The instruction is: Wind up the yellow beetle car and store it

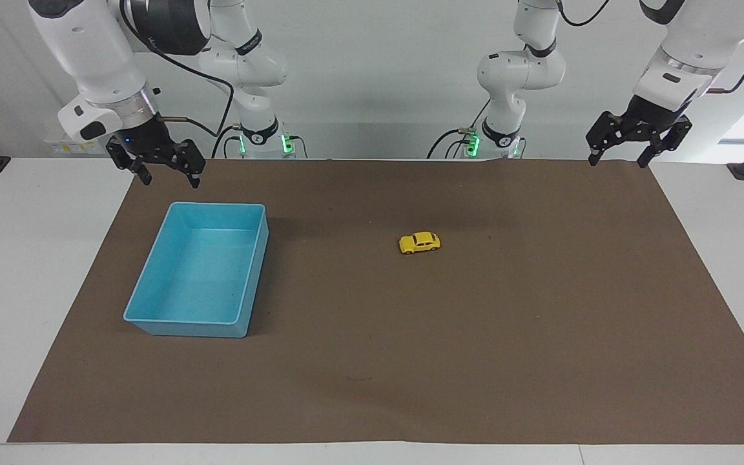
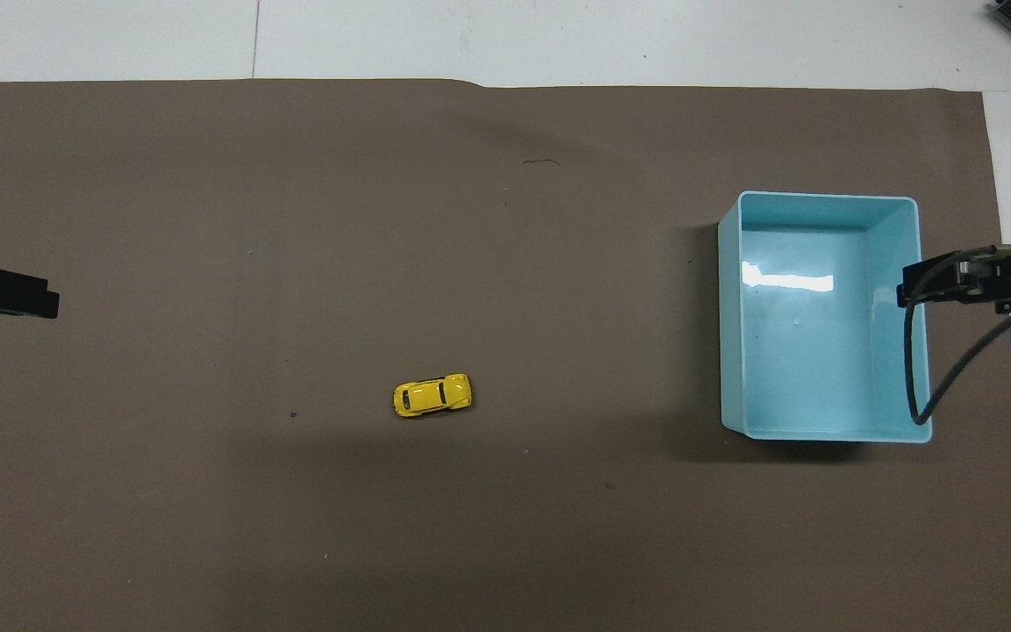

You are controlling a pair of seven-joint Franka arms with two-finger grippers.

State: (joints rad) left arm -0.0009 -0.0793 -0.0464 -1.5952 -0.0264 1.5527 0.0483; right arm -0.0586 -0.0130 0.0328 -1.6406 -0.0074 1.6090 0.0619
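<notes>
Brown paper mat (image 1: pixel 411 361) covers most of a white table (image 1: pixel 17 258), whose bare strips show along both short ends and along the edge farthest from the robots. On the mat, the yellow beetle car (image 1: pixel 420 243) stands on its wheels, somewhat nearer to the robots than the middle of the surface and a little toward the left arm's end. It sits alone, touching nothing, with bare mat on every side of it. In the overhead view the car (image 2: pixel 433 395) lies lengthwise along the table's long direction.

Toward the right arm's end of the mat sits the blue bin (image 1: pixel 152 315), a rectangular open tub with nothing inside, its long sides running away from the robots. It stands close to the mat's short edge at that end, well apart from the car, and a broad stretch of uncovered mat separates the two. Apart from the bin, the half of the mat farthest from the robots is bare as well.

The right gripper (image 1: pixel 169 179) hangs in the air toward the right arm's end of the mat, above the bin but not touching it; its fingers are spread and hold nothing. The left gripper (image 1: pixel 617 159) hangs toward the left arm's end, fingers likewise spread and empty, well apart from the car. Both arms wait.
</notes>
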